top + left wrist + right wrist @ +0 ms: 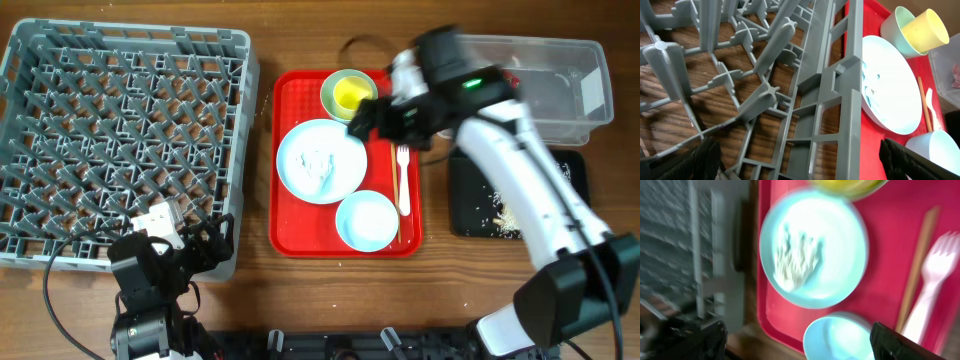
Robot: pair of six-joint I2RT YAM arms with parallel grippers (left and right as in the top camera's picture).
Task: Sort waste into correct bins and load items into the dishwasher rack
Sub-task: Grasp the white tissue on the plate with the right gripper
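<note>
The grey dishwasher rack (120,130) fills the left. The red serving tray (290,235) holds the large white plate (345,180) with a crumpled white napkin on it, the pale green bowl (332,84) with the yellow cup (350,96) inside, the small white bowl (367,220) and the white fork (402,180). My right gripper (372,122) is open and empty above the tray's far part; its wrist view (797,340) shows the plate (815,245) and white bowl (840,337) below. My left gripper (210,245) is open and empty at the rack's near right corner (830,100). The napkin is on the large plate.
The clear tub (560,75) stands at the back right with something reddish (515,65) inside. The black tray (470,200) in front of it holds rice scraps (505,215). A wooden chopstick (396,190) lies beside the fork. My right arm spans the black tray.
</note>
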